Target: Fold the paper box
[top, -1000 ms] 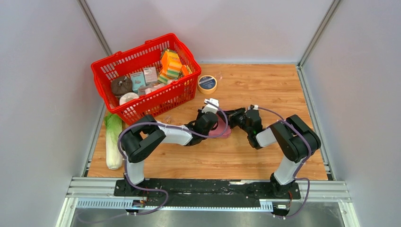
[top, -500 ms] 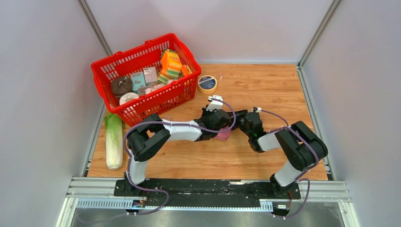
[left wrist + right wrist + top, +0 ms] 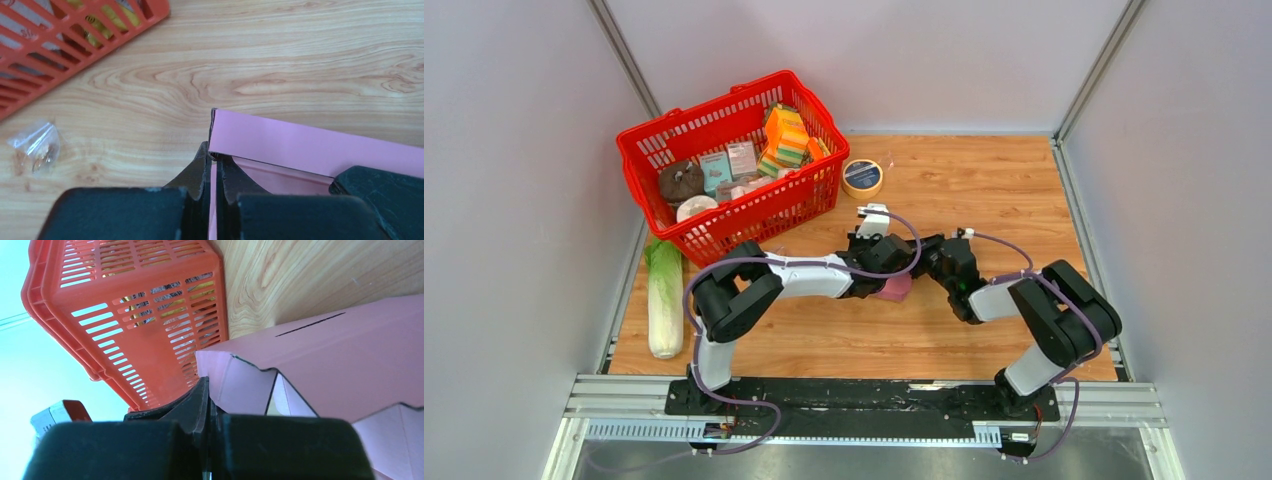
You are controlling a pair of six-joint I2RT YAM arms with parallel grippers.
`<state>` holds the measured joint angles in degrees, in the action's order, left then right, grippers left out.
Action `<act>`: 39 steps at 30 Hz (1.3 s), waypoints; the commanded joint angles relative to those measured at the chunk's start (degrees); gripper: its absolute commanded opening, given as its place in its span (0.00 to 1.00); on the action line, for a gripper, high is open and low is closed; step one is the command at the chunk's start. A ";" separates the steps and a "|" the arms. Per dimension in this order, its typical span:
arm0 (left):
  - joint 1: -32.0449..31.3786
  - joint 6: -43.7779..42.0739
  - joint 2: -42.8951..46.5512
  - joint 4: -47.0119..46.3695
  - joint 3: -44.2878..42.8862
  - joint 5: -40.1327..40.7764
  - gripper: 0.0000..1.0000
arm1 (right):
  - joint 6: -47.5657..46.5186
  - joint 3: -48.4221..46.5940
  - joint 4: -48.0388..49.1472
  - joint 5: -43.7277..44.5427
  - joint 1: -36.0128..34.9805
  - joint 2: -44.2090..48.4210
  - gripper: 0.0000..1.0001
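Both claws closed on the paper box (image 3: 895,288) at mid-table

From my station, the box lay on the wooden table (image 3: 984,190), on the near side of the red basket (image 3: 649,135), wedged between the two wrists. In the left wrist view its long folded edge ran from the fingertips away to the right. The left gripper (image 3: 214,162) was fully closed, with a thin pink panel nipped between its fingers just under the box's corner. The right gripper (image 3: 209,390) came in from the opposite end, also closed tight, and it looked to be pinching the corner of a notched flap. Neither arm was nearer, so I judged the next fold would turn on that shared long edge.
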<state>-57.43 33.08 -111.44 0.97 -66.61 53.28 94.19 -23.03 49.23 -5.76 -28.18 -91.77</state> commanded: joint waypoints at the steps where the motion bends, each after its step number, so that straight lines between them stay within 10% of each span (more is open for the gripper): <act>1: 1.88 10.13 -1.67 17.99 -4.83 7.28 0.00 | -1.82 0.44 -2.99 1.10 -1.17 3.78 0.00; 5: 1.88 12.19 -3.17 23.46 -8.71 6.76 0.00 | -2.52 -0.53 -5.55 1.63 -1.61 5.28 0.00; 22: 1.97 -12.77 13.70 -14.07 16.32 -10.38 0.21 | -8.66 -2.02 -2.91 -3.99 -0.91 2.90 0.00; 35: 1.97 -13.92 29.25 -23.91 31.71 -20.49 0.56 | -20.37 -7.03 -25.94 -5.66 -0.82 16.17 0.66; 39: 3.63 -11.04 37.05 -25.14 36.36 -21.98 0.56 | -17.65 -9.22 -27.43 -8.73 -1.08 14.17 0.68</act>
<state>-55.29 20.16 -81.36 -19.49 -33.45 34.30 76.71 -28.97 25.80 -11.90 -29.17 -76.44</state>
